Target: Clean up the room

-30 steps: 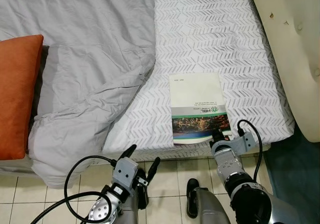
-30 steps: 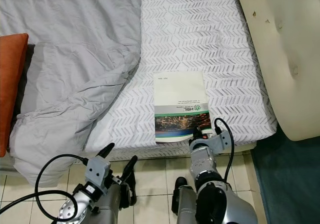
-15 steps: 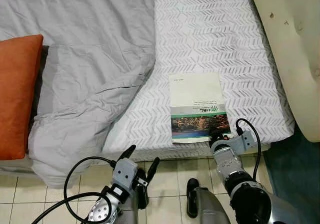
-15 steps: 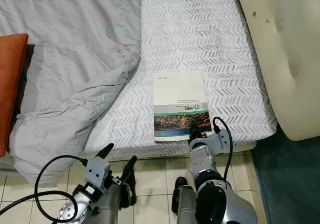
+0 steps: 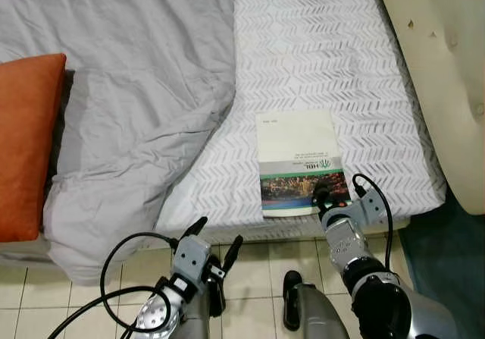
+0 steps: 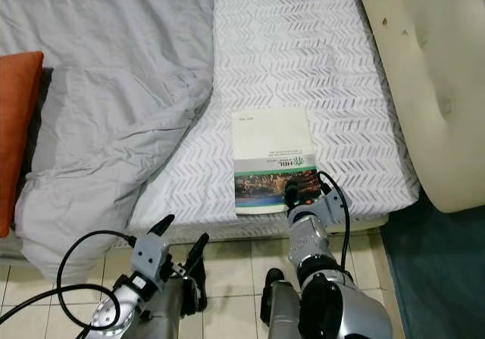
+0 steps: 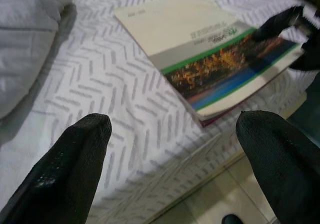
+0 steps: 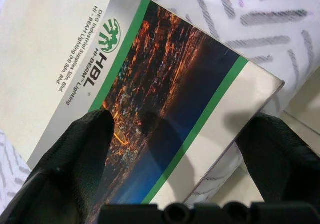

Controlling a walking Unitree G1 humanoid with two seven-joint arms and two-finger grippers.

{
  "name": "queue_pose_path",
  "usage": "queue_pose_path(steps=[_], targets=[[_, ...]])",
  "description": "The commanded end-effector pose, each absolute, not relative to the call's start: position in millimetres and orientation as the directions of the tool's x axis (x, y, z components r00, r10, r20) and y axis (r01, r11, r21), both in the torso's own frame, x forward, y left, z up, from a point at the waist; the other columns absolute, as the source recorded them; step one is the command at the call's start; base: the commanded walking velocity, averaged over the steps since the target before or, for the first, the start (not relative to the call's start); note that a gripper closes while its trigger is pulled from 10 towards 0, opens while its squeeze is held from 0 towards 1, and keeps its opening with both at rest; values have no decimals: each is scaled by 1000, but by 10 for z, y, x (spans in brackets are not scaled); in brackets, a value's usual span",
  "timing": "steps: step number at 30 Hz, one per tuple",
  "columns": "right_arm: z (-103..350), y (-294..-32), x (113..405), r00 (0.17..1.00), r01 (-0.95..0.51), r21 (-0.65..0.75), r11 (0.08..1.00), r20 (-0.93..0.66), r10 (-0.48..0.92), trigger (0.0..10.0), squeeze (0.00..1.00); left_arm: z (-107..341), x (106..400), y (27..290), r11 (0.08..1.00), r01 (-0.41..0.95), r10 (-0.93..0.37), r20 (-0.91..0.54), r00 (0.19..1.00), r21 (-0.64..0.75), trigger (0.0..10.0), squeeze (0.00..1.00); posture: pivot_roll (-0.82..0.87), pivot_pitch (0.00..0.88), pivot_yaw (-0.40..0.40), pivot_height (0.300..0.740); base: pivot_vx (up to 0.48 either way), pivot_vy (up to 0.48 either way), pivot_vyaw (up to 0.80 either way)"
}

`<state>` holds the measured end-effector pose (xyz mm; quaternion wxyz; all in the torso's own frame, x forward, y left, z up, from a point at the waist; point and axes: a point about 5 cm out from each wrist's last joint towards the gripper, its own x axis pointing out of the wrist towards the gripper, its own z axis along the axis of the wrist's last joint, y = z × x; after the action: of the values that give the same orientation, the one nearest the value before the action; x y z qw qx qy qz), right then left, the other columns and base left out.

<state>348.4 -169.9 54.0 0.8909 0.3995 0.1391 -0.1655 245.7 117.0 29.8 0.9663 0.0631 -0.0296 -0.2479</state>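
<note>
Left eye view looks down on a bed (image 5: 326, 43) covered by a white sheet with a grey chevron pattern, filling the frame from 12 o'clock down past the centre. A rumpled grey duvet (image 5: 129, 111) spreads over its 9 to 11 o'clock side, its folded corner hanging over the bed's near edge toward 7 o'clock. A cream padded headboard (image 5: 443, 66) slants along the 2 to 3 o'clock edge. An orange pillow (image 5: 26, 145) lies at 9 o'clock, touching the duvet. Pale floor tiles (image 5: 261, 267) run along 6 o'clock, with dark teal flooring (image 5: 447, 263) at 5 o'clock.

A booklet (image 5: 297, 161) lies flat on the sheet just past the centre toward 5 o'clock, close to the bed's near edge; it is cream above and carries a night city photo with green stripes at its near end.

The right gripper (image 5: 327, 195) sits at 5 o'clock over the booklet's near right corner. In the right wrist view its fingers (image 8: 75, 154) are spread apart, one over the photo and the other past the booklet's corner, closed on nothing.

The left gripper (image 5: 214, 240) hangs at 7 o'clock over the tiles below the bed edge, fingers parted and empty; the left wrist view faces the booklet (image 7: 210, 58) between them.
</note>
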Motion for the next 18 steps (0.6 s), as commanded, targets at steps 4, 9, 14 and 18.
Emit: queue_pose_path(steps=[4, 9, 14, 18], targets=[[449, -1840, 3396, 894, 431, 616, 660, -390, -220, 10000, 1000, 261, 2486, 1243, 876, 468, -471, -5, 882, 114, 10000, 0, 11, 215, 48, 740, 0, 0, 0], [514, -1867, 3430, 923, 366, 605, 708, -332, -193, 10000, 1000, 348, 2603, 1320, 894, 437, -441, 26, 897, 101, 10000, 0, -22, 112, 54, 740, 0, 0, 0], [438, -1946, 3345, 935, 333, 592, 734, -311, -173, 10000, 1000, 374, 2744, 1441, 919, 386, -388, 13, 921, 79, 10000, 0, -54, 0, 64, 740, 0, 0, 0], [316, -1903, 3261, 925, 343, 594, 728, -351, -150, 10000, 1000, 377, 2787, 1440, 921, 383, -384, 5, 923, 68, 10000, 0, -59, 0, 68, 740, 0, 0, 0]])
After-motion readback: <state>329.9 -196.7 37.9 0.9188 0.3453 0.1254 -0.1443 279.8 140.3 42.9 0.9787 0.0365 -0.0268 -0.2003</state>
